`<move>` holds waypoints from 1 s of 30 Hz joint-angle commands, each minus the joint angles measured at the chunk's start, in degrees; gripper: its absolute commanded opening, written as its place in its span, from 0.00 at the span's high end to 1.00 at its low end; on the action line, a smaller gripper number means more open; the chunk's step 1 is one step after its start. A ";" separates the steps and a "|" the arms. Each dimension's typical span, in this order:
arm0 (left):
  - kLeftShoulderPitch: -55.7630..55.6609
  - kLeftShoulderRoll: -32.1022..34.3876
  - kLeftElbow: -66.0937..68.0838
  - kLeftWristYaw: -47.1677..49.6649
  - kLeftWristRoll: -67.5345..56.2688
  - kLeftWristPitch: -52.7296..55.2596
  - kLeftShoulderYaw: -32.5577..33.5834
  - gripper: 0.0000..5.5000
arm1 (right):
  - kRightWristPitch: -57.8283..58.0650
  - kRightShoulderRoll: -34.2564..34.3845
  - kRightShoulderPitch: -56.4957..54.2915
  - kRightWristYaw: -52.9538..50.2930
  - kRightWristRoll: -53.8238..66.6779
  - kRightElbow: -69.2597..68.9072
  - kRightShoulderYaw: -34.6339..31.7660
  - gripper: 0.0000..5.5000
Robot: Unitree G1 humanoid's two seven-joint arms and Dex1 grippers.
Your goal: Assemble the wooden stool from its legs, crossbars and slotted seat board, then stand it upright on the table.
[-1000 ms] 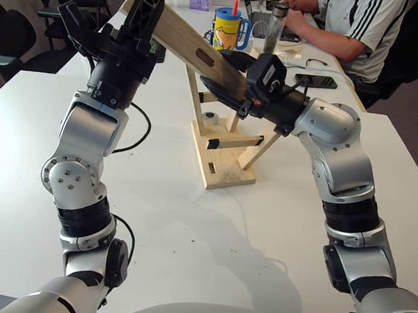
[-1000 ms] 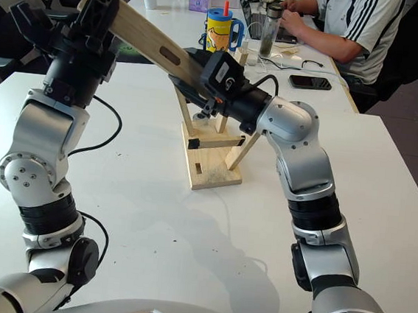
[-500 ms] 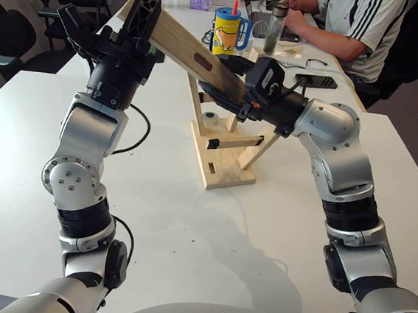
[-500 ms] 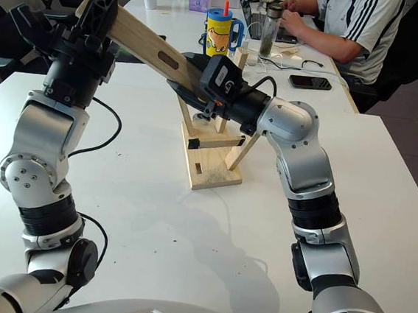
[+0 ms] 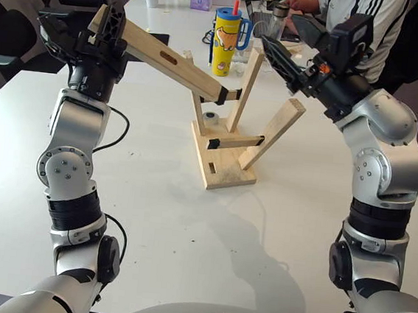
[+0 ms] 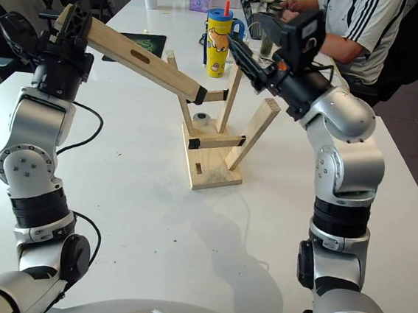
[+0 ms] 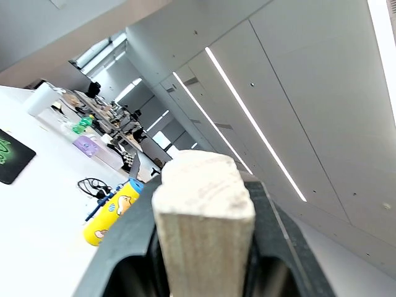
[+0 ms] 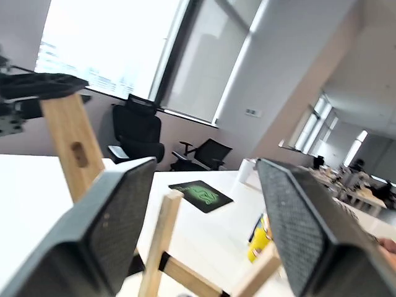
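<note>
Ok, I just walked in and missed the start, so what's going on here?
The robot is part-way through building a wooden stool. Its left gripper clamps one end of a slotted wooden bar, whose other end reaches the half-built frame on the white table. The right gripper hangs open near the tops of the legs, holding nothing.

A pale wooden slotted board (image 5: pixel 167 52) is held aloft at its upper end by the left claw (image 5: pixel 106 30), slanting down to a short crossbar (image 5: pixel 233 94) among splayed legs (image 5: pixel 274 133) set in a flat board (image 5: pixel 225 176) laid on the white worktop (image 5: pixel 153 203)
</note>
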 commanded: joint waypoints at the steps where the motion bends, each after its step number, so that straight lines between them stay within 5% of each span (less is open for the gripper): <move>1: 1.16 0.25 -0.06 1.19 1.99 -0.41 1.02 0.81 | 10.25 2.17 5.50 -5.22 8.99 -2.87 -7.47 0.45; 10: 2.03 0.82 -0.07 0.31 7.48 0.04 -0.33 0.81 | 17.98 9.94 11.09 -17.03 10.84 -2.22 -4.74 0.45; 23: 4.70 -0.01 0.12 -4.98 18.75 -1.60 -4.99 0.81 | 9.55 14.84 6.45 -27.56 -2.20 3.74 3.36 0.81; 30: 6.22 -3.26 0.59 -3.85 22.28 -1.90 -5.51 0.81 | 4.59 18.40 10.70 -35.26 -9.05 2.59 4.07 0.82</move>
